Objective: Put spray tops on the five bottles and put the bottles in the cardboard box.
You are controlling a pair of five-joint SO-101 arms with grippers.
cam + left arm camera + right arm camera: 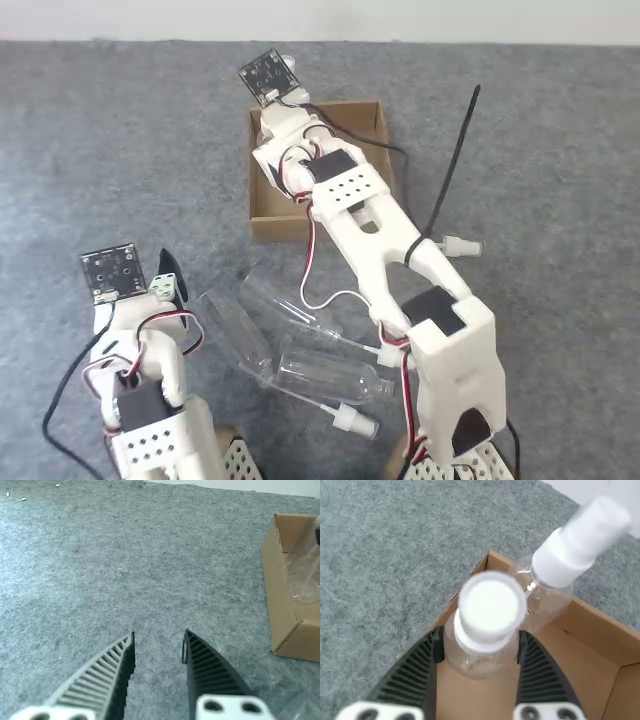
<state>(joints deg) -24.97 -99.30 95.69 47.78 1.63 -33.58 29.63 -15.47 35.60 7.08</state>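
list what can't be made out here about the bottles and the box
- High view: the right arm covers most of the cardboard box, so the bottles inside can't be counted.
- Right wrist view: the held bottle hides its own base; whether it touches the box floor is unclear.
- High view: the loose clear bottles overlap; their number is uncertain.

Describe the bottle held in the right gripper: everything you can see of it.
The bottle is clear plastic with a white spray top fitted, seen from above and roughly upright. The right gripper holds its body between black ribbed fingers, in the cardboard box near a corner. A second capped bottle leans beside it; contact between them is unclear.
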